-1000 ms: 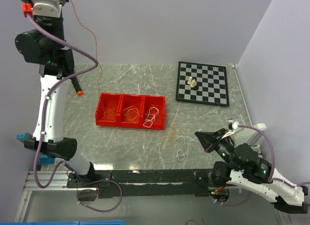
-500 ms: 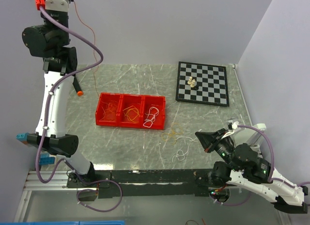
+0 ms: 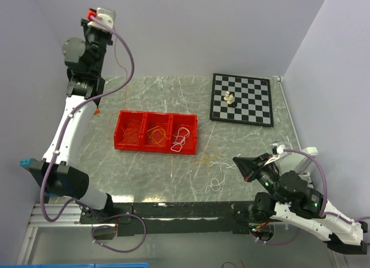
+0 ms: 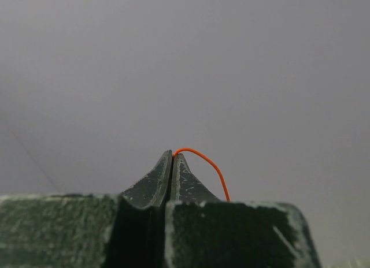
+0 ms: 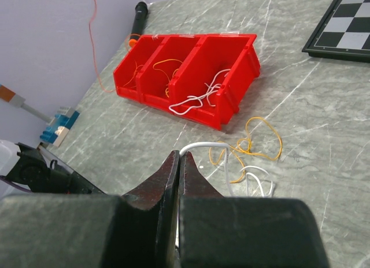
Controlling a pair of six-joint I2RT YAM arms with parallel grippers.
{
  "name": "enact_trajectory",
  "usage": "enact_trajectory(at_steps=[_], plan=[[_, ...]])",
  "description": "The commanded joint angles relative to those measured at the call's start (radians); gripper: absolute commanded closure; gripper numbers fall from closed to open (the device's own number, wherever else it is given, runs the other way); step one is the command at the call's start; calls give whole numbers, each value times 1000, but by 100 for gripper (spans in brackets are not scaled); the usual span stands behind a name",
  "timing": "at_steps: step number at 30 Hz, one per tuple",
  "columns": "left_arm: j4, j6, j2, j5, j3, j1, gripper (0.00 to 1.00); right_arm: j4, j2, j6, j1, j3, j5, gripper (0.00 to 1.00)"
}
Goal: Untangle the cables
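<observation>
My left gripper (image 4: 172, 154) is shut on a thin orange cable (image 4: 209, 168) and held high in front of the back wall. In the top view the left gripper (image 3: 108, 31) is at the upper left and the orange cable (image 3: 119, 63) hangs down from it toward the table. My right gripper (image 5: 178, 155) is shut on a white cable (image 5: 205, 144) well above the table. In the top view the right gripper (image 3: 238, 164) is right of a loose clump of orange and yellow cables (image 3: 206, 158) and white cables (image 3: 216, 182).
A red three-compartment bin (image 3: 155, 147) holds orange, yellow and white cables. A chessboard (image 3: 254, 115) with small pieces (image 3: 229, 97) lies at the back right. A black marker with an orange tip (image 3: 94, 106) lies left of the bin.
My left arm has swung down and right into view, carrying the orange cable with it. My right arm has not moved.
</observation>
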Motion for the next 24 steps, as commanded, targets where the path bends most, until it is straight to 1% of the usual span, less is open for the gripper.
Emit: enact_trajectory(at_steps=[1,7,9,11,13,15,17,20,24], plan=[[-82,-16,1,-38,-6,13,99,14,-23,-17,5,31,5,100],[-195,-88,54,-22,109,13,99,27,-30,-5,5,16,5,100],[-241,-115,90,-21,190,15,99,28,-29,-2,5,11,3,100],[-287,-143,128,-16,305,7,99,30,-21,-4,7,11,3,100],[-359,-135,179,-21,423,-19,99,36,-12,-8,5,19,5,100],[-389,-97,208,-47,497,-57,99,37,-1,-11,7,25,5,100],[-354,-56,190,-61,484,-93,99,39,3,-16,5,27,5,100],[-265,-8,121,-52,393,-143,99,39,-3,-14,5,27,6,100],[-317,-26,81,-18,360,-189,99,36,-10,-13,5,27,8,100]])
